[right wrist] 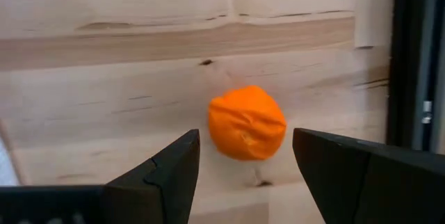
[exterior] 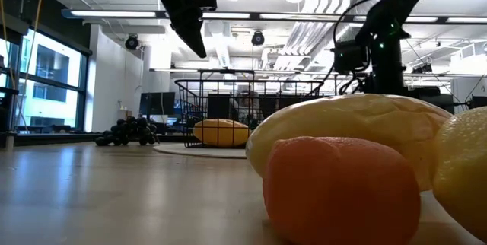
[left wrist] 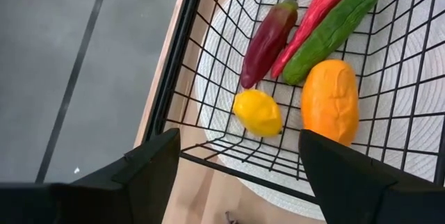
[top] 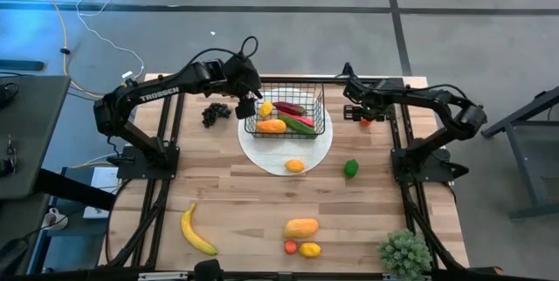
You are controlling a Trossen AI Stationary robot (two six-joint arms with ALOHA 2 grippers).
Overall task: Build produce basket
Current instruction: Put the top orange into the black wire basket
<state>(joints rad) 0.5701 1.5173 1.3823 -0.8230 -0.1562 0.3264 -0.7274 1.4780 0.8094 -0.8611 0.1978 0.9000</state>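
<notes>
The black wire basket (top: 286,111) stands on a flat white disc (top: 288,152). In the left wrist view it holds a lemon (left wrist: 257,113), an orange fruit (left wrist: 329,102), a dark red pepper (left wrist: 268,43), a red chili (left wrist: 309,19) and a green cucumber (left wrist: 334,29). My left gripper (top: 247,102) (left wrist: 238,137) hangs open and empty above the basket's left rim. My right gripper (top: 361,113) (right wrist: 245,135) is open over a small orange fruit (right wrist: 247,123) (top: 365,121) that lies on the table right of the basket. Its fingers stand on either side of the fruit, apart from it.
Dark grapes (top: 217,113) lie left of the basket. A small yellow-orange fruit (top: 295,166) sits on the disc, with a green pepper (top: 351,168) beside it. Near the front edge lie a banana (top: 196,230), an orange fruit (top: 300,228), a red one (top: 291,247), a yellow one (top: 309,250) and a spiky potted plant (top: 404,253).
</notes>
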